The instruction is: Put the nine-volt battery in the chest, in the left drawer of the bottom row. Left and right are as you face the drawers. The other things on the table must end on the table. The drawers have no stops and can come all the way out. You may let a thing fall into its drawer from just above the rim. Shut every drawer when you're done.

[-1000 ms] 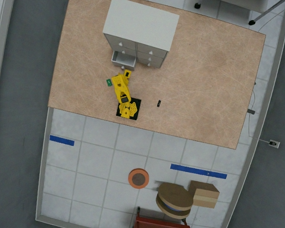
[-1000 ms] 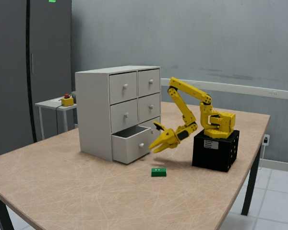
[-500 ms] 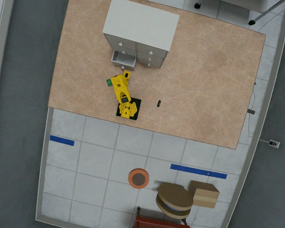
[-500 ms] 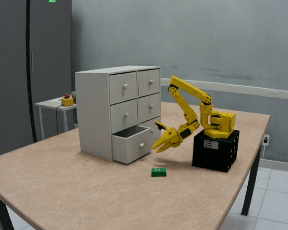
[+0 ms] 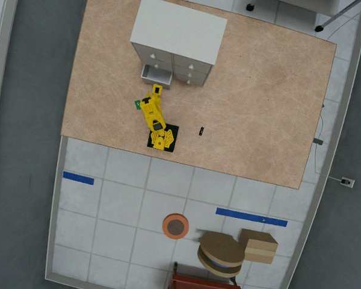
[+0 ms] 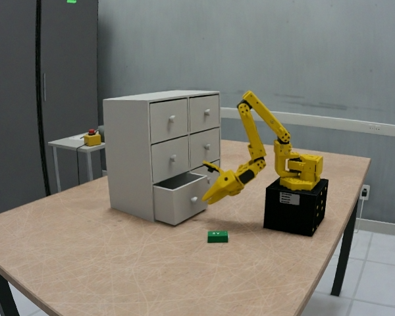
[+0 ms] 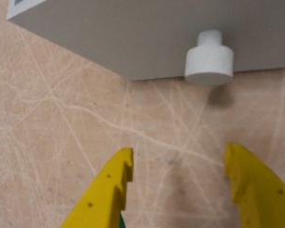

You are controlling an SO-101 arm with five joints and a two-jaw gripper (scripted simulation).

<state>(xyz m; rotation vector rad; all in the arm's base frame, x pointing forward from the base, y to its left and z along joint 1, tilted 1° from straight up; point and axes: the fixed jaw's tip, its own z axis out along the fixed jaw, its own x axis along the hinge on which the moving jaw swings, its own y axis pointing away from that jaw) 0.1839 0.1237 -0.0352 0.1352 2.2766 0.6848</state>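
Note:
The chest [image 5: 178,29] [image 6: 128,153] has its bottom-left drawer [image 5: 156,81] [image 6: 180,208] [image 7: 133,38] pulled well out. The part of its inside that shows holds nothing. The other drawers look shut. My gripper [image 5: 148,94] [image 6: 204,200] [image 7: 178,154] is partly open and empty, in front of this drawer and low over the table. The drawer's knob [image 6: 193,199] [image 7: 209,64] is ahead of the fingertips, not between them. The green nine-volt battery [image 5: 138,104] [image 6: 217,236] lies on the table beside the arm; a sliver shows in the wrist view [image 7: 122,221] behind the left finger.
A small black object [image 5: 201,130] lies on the table [image 5: 252,108] [image 6: 122,258], to the right of the arm's black base [image 5: 175,132] [image 6: 288,216]. The table's near edge runs just behind the base. The bottom-right drawer is partly hidden by the open drawer in the exterior view.

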